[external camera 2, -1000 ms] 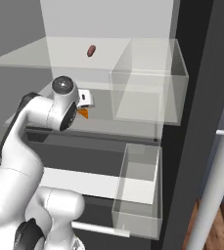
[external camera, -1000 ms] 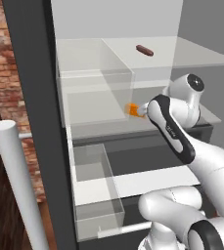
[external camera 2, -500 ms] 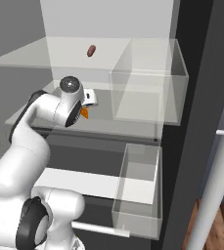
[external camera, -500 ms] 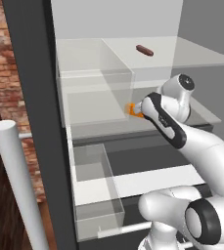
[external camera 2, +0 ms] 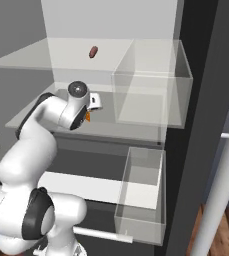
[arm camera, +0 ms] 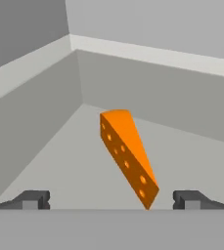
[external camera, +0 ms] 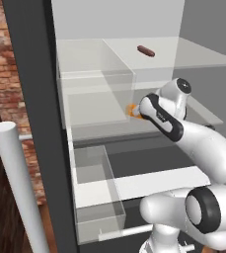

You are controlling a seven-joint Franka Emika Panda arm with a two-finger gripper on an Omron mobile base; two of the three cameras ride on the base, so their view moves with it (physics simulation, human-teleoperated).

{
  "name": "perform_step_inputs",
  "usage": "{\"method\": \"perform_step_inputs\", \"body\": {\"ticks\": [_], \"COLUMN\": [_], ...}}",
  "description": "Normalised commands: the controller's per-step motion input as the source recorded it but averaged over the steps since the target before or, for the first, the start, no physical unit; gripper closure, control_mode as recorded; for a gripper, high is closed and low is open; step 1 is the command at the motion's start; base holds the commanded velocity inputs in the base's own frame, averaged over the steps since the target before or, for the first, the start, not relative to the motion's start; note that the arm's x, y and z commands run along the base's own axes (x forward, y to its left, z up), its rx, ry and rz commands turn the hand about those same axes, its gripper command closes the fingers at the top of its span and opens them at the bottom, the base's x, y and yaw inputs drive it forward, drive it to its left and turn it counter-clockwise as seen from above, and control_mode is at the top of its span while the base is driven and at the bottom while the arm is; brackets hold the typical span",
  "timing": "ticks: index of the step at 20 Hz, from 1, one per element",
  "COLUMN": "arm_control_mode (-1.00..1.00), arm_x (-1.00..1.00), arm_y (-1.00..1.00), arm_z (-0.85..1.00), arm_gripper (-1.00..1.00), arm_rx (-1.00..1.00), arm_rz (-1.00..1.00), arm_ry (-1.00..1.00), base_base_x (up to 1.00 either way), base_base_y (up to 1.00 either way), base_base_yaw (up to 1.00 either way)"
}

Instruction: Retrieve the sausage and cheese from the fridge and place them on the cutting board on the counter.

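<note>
As you look along the hand, these are the readings:

Claw: the two-finger gripper stands spread wide and released, its small dark finger tips far apart, with nothing between them.

Cheese: you see the orange wedge of cheese with small holes lying on the pale shelf floor just ahead of the tips, its near end between them, not touched by either as far as you can tell. From the left base view only a sliver of it shows beside the hand.

Sausage: the small dark reddish-brown sausage lies on the glass shelf one level above, well apart from the hand; the right base view shows it too.

Fridge: the tall dark grey fridge with a white inside stands open, with clear boxes on its shelves.

Arm: the white arm with dark joints reaches onto the middle shelf.

Handle: a long white bar handle rises at your left.
</note>
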Motion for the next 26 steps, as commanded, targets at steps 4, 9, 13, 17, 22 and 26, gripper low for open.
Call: {"method": "perform_step_inputs", "body": {"ticks": [4,9,13,17,22,26], "arm_control_mode": [-1.0,-1.0,-1.0,-1.0,-1.0,-1.0], "arm_x": [0.36,0.33,0.31,0.3,0.15,0.0], "arm_y": [0.0,0.0,0.0,0.0,0.0,0.0], "arm_z": [0.0,-0.03,-0.1,-0.18,-0.36,-0.4], "arm_gripper": [-1.0,-1.0,-1.0,-1.0,-1.0,-1.0], "arm_rx": [0.04,0.01,0.0,0.0,0.0,0.0], "arm_rz": [0.03,0.03,0.02,0.01,0.01,0.0], "arm_ry": [0.04,0.05,0.03,0.0,0.0,-0.01], "base_base_x": [0.0,0.0,0.0,0.0,0.0,0.0], "base_base_y": [0.0,0.0,0.0,0.0,0.0,0.0], "base_base_yaw": [0.0,0.0,0.0,0.0,0.0,0.0]}}
